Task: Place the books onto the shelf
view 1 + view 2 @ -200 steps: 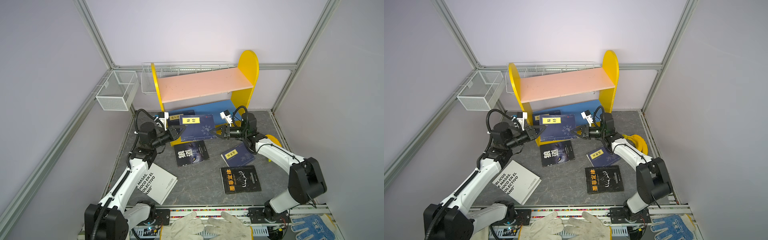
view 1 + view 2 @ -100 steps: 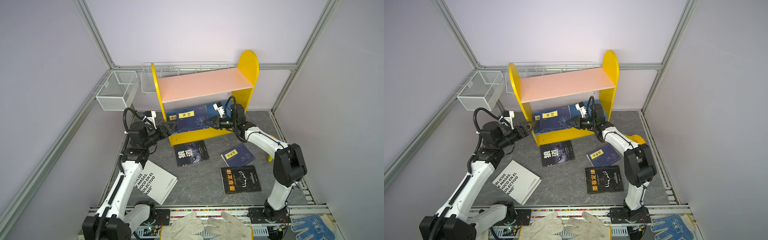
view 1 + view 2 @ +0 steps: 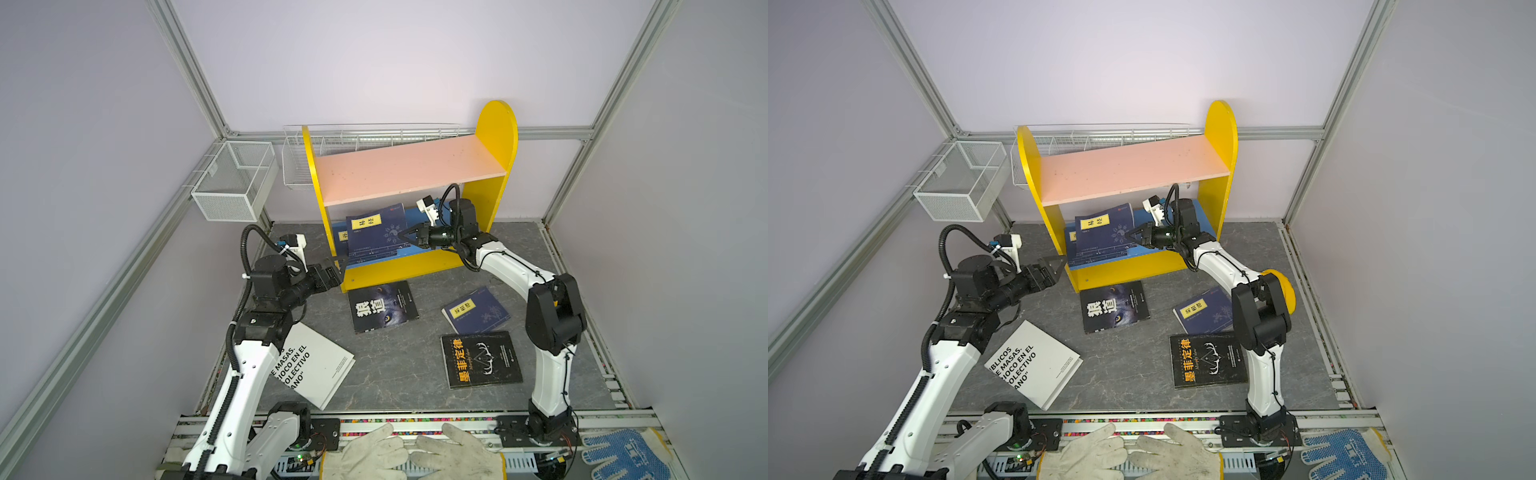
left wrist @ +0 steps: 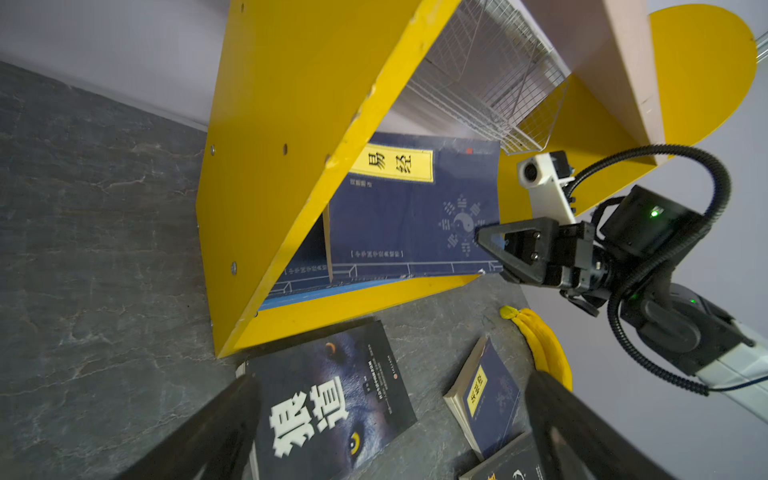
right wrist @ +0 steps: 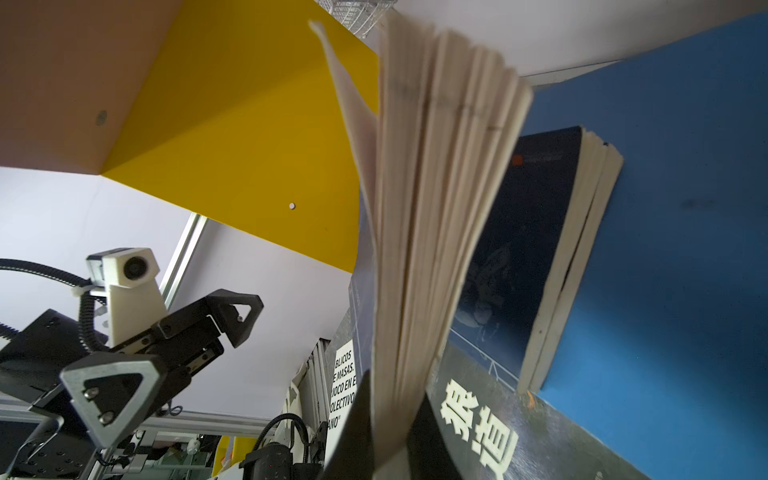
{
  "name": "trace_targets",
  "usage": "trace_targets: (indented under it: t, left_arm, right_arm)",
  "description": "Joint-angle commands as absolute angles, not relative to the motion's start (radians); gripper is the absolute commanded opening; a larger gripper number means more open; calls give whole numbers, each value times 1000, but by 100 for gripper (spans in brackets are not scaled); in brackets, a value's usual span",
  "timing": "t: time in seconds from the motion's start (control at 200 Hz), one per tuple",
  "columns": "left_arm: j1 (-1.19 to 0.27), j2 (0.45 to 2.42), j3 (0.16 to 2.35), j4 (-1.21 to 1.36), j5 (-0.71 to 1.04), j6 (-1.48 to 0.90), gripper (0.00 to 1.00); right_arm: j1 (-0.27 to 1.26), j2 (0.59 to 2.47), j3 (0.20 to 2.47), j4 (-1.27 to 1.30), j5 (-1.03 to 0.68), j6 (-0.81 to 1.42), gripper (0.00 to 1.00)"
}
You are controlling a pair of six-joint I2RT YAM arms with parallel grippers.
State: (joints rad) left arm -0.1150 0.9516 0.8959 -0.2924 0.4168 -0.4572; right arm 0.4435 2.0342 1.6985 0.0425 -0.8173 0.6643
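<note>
The right gripper [image 3: 402, 237] is closed on the page edge of a tilted navy book [image 3: 374, 232] - it stands slanted on the blue lower board [image 5: 665, 208] of the shelf [image 3: 496, 158], top leaning toward the left side panel. A second navy book [image 3: 341, 245] sits behind it on the same board. The left gripper [image 3: 337, 266] hovers empty, jaws spread wide, just outside the shelf's front left corner. On the grey table [image 3: 395, 386] lie a black wolf-cover book [image 3: 382, 305] just in front of the shelf, a third navy book [image 3: 476, 311], a black orange-titled book [image 3: 480, 359] and a white book [image 3: 320, 368].
</note>
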Motion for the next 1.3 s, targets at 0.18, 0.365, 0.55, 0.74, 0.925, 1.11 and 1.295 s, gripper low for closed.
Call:
trace_targets:
  t: [0.18, 0.365, 0.55, 0.74, 0.925, 1.11, 1.295]
  left_arm:
    - [-109, 976, 885, -304, 371, -412, 99]
    - [-109, 1010, 883, -299, 354, -404, 99]
    - [-109, 1054, 881, -271, 352, -402, 99]
    - [-109, 1123, 894, -229, 357, -407, 99]
    - [-109, 1187, 893, -161, 355, -432, 99]
    - [-109, 1219, 894, -126, 345, -442, 99]
    - [-109, 1229, 894, -111, 340, -443, 99]
  right_arm:
    - [465, 2145, 1875, -66, -868, 567, 11]
    - [484, 2210, 1959, -116, -878, 550, 11]
    - [489, 2254, 2004, -133, -886, 550, 11]
    - [490, 2280, 2024, -139, -900, 552, 11]
    - [490, 2311, 2058, -167, -892, 546, 12]
    - [489, 2303, 2066, -147, -890, 558, 12]
    - [489, 2309, 2073, -144, -892, 568, 12]
